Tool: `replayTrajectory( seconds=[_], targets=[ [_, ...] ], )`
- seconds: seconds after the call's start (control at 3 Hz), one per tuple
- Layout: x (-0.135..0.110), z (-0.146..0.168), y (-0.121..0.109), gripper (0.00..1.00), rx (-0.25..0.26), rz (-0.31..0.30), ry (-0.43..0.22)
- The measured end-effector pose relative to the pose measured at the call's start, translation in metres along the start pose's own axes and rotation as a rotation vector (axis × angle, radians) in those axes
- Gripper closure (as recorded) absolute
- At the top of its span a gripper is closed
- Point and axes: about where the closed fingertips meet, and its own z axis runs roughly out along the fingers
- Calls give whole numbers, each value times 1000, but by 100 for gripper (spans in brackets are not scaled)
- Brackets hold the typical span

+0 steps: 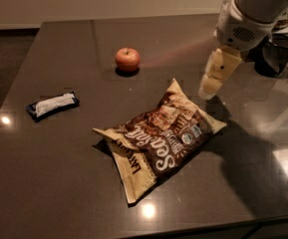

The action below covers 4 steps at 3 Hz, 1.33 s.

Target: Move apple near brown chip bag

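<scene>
The small red-orange apple (127, 59) stands on the dark table (59, 173) toward the back, left of centre. The large crinkled brown and cream chip bag (161, 136) lies flat in the middle of the table, in front of and to the right of the apple, well apart from it. My gripper (211, 87) hangs from the white arm at the upper right, just above the bag's upper right corner and to the right of the apple. It holds nothing that I can see.
A small dark bar wrapper with a white label (52, 105) lies at the left. A dark mesh container (274, 54) stands at the right rear edge beside the arm. The floor shows beyond the table's left edge.
</scene>
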Motion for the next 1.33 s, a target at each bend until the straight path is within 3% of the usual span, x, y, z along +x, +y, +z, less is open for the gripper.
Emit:
replayTrajectory(
  seconds=[0.67, 1.33],
  targets=[
    [-62, 47, -44, 0, -57, 46, -105],
    [-106, 90, -72, 0, -43, 109, -165]
  ],
)
